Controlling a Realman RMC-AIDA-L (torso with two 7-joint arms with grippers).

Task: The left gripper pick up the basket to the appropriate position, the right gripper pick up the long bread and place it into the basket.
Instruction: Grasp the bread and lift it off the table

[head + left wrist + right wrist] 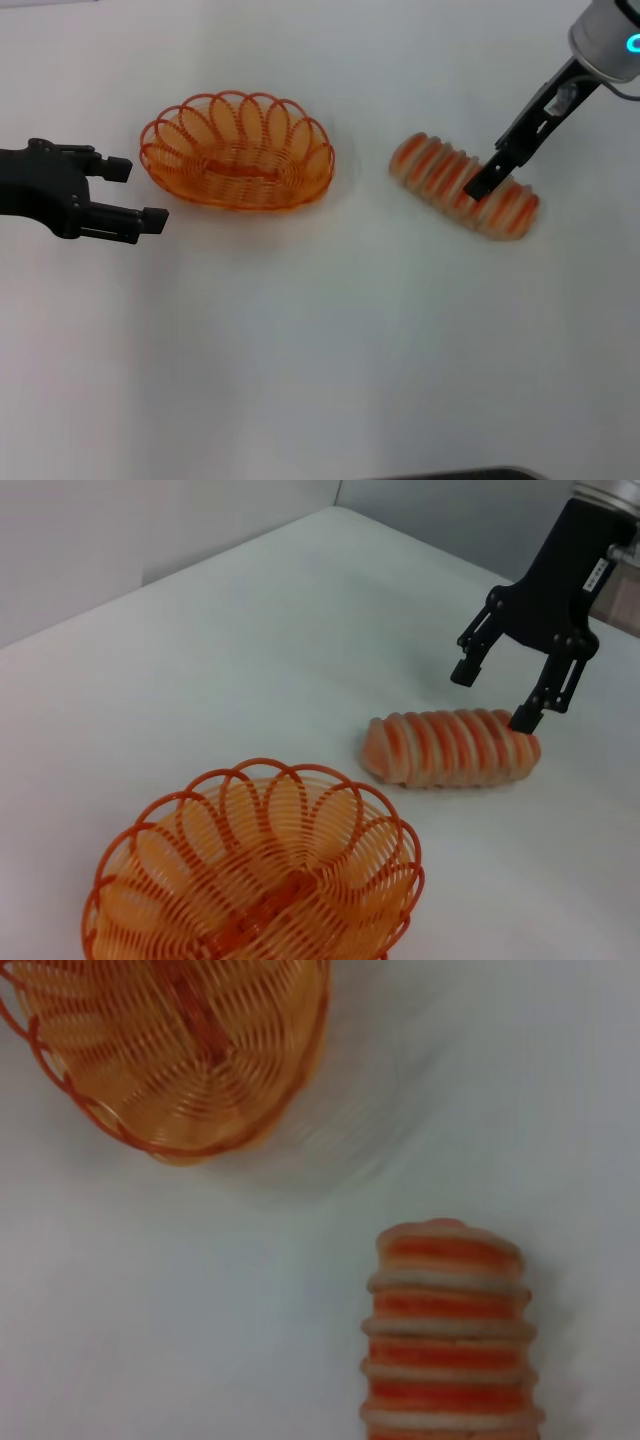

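Note:
The orange wire basket [238, 160] stands empty on the white table, left of centre. My left gripper [138, 193] hovers just to its left, open, holding nothing. The striped long bread [435, 168] lies on the table at the right. My right gripper [485, 180] is down over the bread's far-right half. From the left wrist view the right gripper [493, 696] is open, one fingertip [524, 720] at the bread's [440, 748] end and the other above and behind it. The basket [255, 880] fills that view's foreground. In the right wrist view, basket [170, 1060] and bread [450, 1340] both show.
The white table [320, 350] carries only the basket and the bread. A grey wall [150, 520] rises behind the table's far edge in the left wrist view.

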